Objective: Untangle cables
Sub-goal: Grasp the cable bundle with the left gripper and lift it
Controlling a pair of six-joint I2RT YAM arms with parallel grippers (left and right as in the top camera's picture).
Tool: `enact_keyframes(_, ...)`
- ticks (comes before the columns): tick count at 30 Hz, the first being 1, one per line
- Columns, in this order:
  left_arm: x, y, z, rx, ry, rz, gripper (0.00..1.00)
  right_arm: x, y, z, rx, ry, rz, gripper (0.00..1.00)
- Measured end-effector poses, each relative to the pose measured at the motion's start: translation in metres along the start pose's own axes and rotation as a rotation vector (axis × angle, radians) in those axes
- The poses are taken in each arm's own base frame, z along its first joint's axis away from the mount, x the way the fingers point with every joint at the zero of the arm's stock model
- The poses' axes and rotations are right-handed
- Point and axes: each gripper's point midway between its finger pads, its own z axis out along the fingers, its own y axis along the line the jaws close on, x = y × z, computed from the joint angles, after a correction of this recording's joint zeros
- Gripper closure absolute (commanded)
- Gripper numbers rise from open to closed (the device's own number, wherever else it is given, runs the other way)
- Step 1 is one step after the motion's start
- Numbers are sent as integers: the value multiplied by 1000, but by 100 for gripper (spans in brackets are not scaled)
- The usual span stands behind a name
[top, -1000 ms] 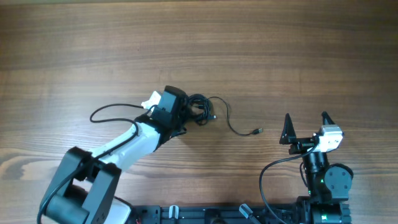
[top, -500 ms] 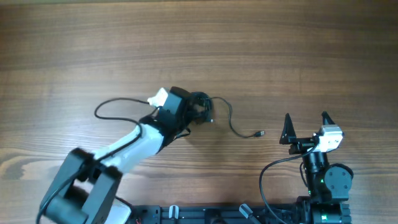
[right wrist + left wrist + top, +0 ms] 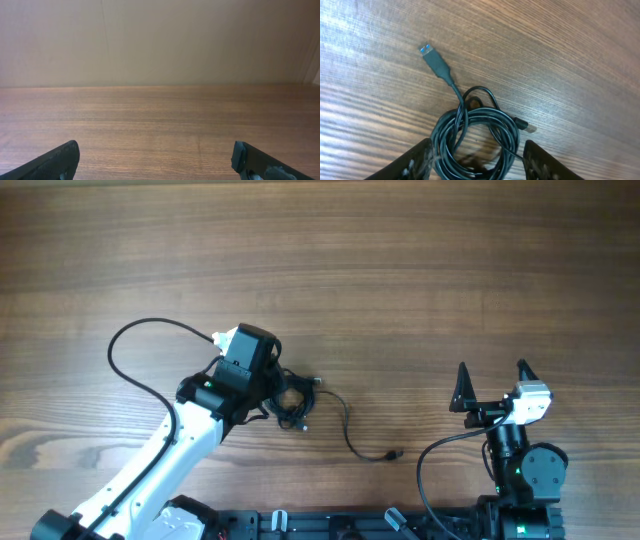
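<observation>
The left gripper (image 3: pixel 477 150) has pulled back across the table, its half-open jaws straddling the cables (image 3: pixel 480 114) (coil dragged along between them, still knotted).

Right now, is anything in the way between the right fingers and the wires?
No, nothing visible. Only bare table lies between the right fingers and the cables, whose loose plug trails toward them.

Occlusions: cable coil
The wrist view's bottom edge is cropping the cables (image 3: pixel 480 113) inside the left gripper (image 3: pixel 477 147); overhead, its body is covering their contact point.
</observation>
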Motion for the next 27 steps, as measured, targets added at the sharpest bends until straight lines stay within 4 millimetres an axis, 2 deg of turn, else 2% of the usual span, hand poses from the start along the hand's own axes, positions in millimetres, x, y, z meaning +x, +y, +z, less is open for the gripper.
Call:
enact_keyframes(2,2,1,13,-20,18,-29,60,0,0,0,0,0,0,0)
enact_keyframes(4,8,8,30,-65,57,-30,63,0,0,0,0,0,0,0)
enact_keyframes(5,14,12,44,-96,83,-28,71,0,0,0,0,0,0,0)
enact_keyframes(6,15,14,48,-104,88,-28,76,0,0,0,0,0,0,0)
enact_keyframes(7,14,16,57,-120,84,-30,78,0,0,0,0,0,0,0)
enact_keyframes(8,14,17,63,-131,83,-32,96,0,0,0,0,0,0,0)
enact_keyframes(13,6,15,70,-131,48,-33,96,0,0,0,0,0,0,0)
enact_keyframes(15,-7,19,53,-136,13,-58,96,0,0,0,0,0,0,0)
enact_keyframes(16,-18,13,35,-94,-30,-68,96,0,0,0,0,0,0,0)
enact_keyframes(17,-46,-9,-11,39,-165,-58,96,0,0,0,0,0,0,0)
enact_keyframes(18,-64,-24,-52,131,-271,0,96,0,0,0,0,0,0,0)
enact_keyframes(19,-63,-23,-66,141,-295,50,96,-2,-4,0,23,-6,-23,0)
enact_keyframes(20,-61,-20,-74,134,-303,108,96,-6,-6,0,33,-24,-32,0)
enact_keyframes(21,-60,-19,-79,133,-314,153,96,-9,3,0,-17,-37,71,0)
enact_keyframes(22,-60,-19,-80,131,-317,179,96,-8,12,-1,-75,-26,194,0)
enact_keyframes(23,-59,-20,-79,134,-314,206,96,-4,23,-2,-135,11,416,0)
enact_keyframes(25,-49,-32,-79,196,-269,304,96,-4,30,-3,-175,49,717,0)
enact_keyframes(27,-27,-53,-82,331,-188,462,97,-15,42,-6,-258,48,822,0)
